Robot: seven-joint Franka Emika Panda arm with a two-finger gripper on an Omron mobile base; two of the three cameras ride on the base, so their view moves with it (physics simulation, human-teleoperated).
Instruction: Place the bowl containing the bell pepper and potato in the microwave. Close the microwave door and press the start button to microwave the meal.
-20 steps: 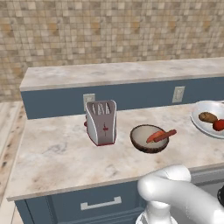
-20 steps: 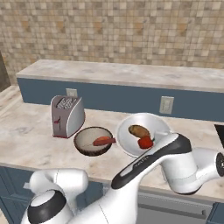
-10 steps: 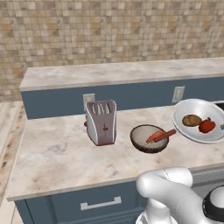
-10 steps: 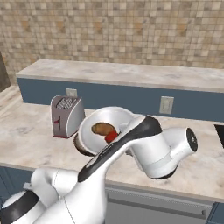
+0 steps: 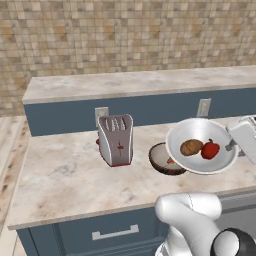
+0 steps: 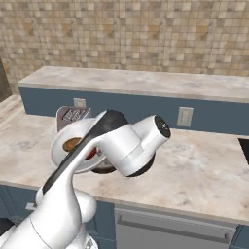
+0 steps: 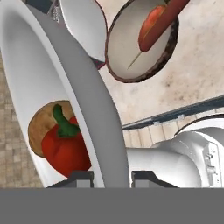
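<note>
White and round, the bowl is floating up off the counter, and you are holding it by its right rim. Your pincer is pinching that rim, with one finger tip inside the bowl and the other outside. Sitting in the bowl side by side are the red bell pepper and the brown potato, touching. Just under the bowl's left edge, the brown bowl with the carrot is resting on the counter. Near it, further left, the toaster is standing upright.
</note>
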